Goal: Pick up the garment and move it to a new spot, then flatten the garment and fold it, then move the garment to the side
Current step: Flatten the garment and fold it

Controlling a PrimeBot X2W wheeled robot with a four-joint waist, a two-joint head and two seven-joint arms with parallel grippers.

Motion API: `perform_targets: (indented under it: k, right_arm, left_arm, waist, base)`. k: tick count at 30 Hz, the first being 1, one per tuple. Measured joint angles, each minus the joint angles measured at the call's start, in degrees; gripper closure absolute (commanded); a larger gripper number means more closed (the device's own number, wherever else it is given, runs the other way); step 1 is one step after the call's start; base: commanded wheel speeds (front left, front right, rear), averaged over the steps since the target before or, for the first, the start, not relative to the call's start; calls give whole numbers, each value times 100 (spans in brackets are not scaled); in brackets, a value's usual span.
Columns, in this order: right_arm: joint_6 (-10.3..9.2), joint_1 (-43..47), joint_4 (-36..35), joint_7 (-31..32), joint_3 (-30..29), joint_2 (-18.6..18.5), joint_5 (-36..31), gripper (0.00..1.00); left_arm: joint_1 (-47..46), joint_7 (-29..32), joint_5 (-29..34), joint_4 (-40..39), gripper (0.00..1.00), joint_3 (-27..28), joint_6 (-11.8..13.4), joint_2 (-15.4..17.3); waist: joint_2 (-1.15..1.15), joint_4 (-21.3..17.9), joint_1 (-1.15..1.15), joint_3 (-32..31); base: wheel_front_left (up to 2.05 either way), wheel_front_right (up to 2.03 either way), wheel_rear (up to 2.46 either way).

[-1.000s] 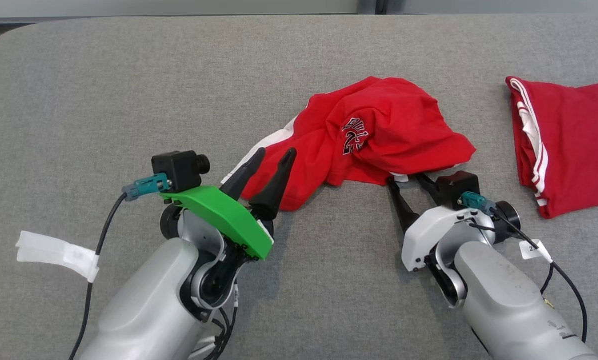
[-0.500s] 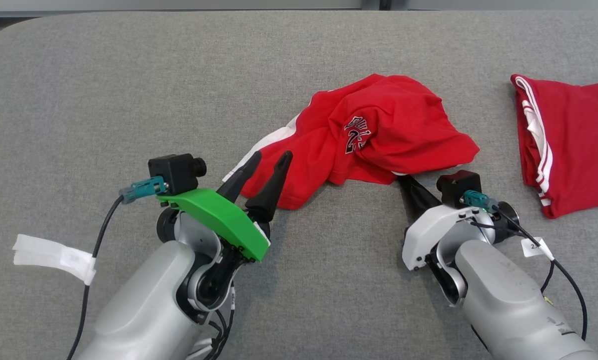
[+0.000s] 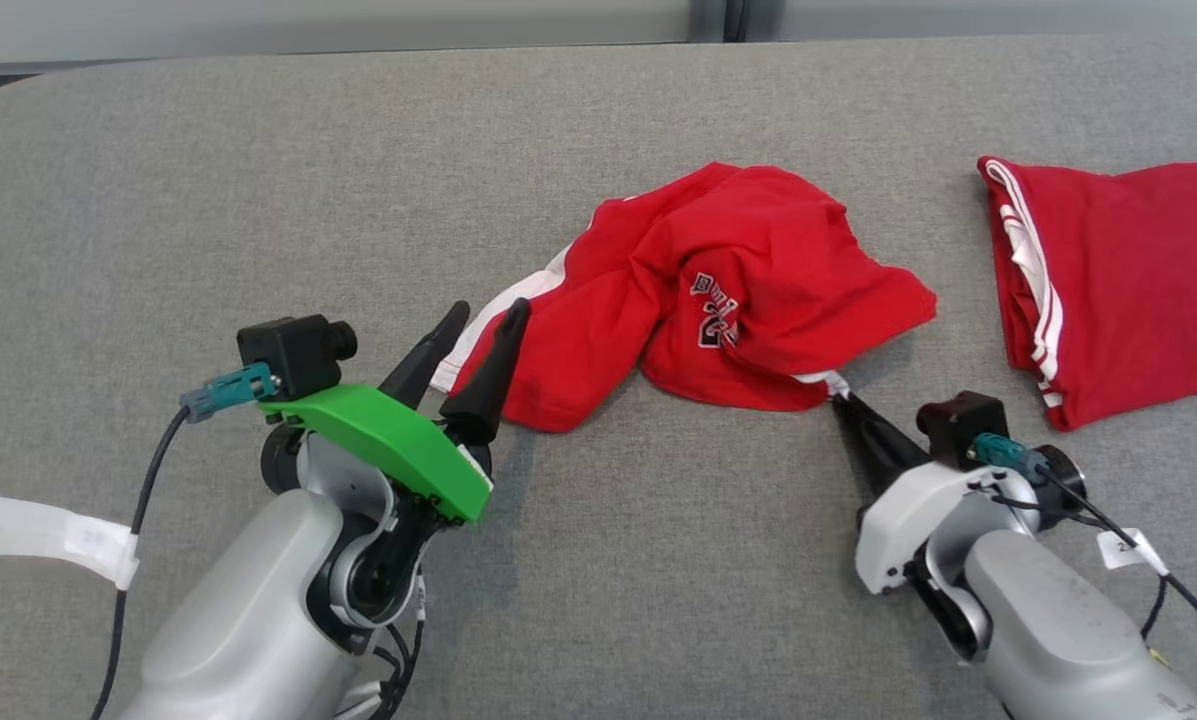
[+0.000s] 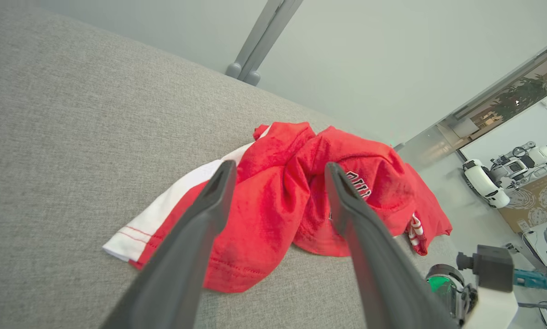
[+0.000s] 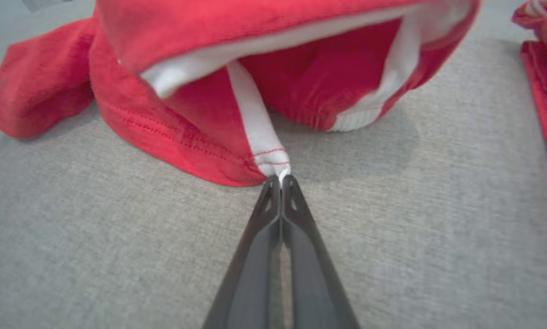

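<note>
Limp, light garment: your R end effector is pinched on its 5 o'clock hem, L end effector empty, wide open, so grab 8 o'clock.

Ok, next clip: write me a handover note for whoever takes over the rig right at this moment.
Right tool: shut, pinching the white hem strip at the near edge of the crumpled red garment.
Left tool: open, poised at the garment's white-trimmed left end, gripping nothing.
Garment: bunched mid-table on the grey tabletop. A folded red garment lies apart to its right.
Done: one grasp.
Left: probably a left-tool grasp, then lift and move, flatten, fold, set aside.
</note>
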Motion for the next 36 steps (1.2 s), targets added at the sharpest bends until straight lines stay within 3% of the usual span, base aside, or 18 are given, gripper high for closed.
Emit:
perform_targets:
  k: [7, 13, 16, 19, 24, 31, 36]
  right_arm:
    - [-318, 170, -901, -4, -334, -816, -54, 100]
    - [-530, 259, -2064, 89, -595, -1177, -56, 100]
    - [-508, 558, -2558, 399, -644, -1258, 114, 100]
    - [-290, 1053, -2872, 817, -499, -1173, 483, 100]
    - [-101, 1639, -3196, 1303, -110, -927, 804, 100]
    - [36, 1645, -3251, 1863, 702, -795, 558, 100]
    - [135, 1432, -3247, 1957, 979, -549, 345, 100]
  left_arm:
    - [-8, 73, 221, -420, 0, -119, 0, 122]
    - [-333, 341, 441, -740, 0, -403, 79, 81]
    - [-582, 515, 666, -775, 0, -548, 134, 70]
    - [-887, 777, 831, -731, 0, -731, 186, 62]
    - [-1473, 1215, 1308, -601, 0, -1043, 229, 54]
    - [-2189, 1768, 1858, -360, 0, -1367, 254, 67]
    - [-2590, 2058, 2242, -3, 0, -1505, 282, 144]
  waist:
    - [0, -361, 0, -123]
    - [0, -785, 0, -173]
    - [0, -1010, 0, -156]
    - [0, -1218, 0, -95]
    - [0, -1483, 0, 156]
    - [0, -1838, 0, 643]
    - [0, -2094, 0, 1024]
  base:
    - [0, 0, 0]
    - [0, 0, 0]
    - [0, 0, 0]
    - [0, 0, 0]
    - [0, 0, 0]
    - [0, 0, 0]
    - [0, 0, 0]
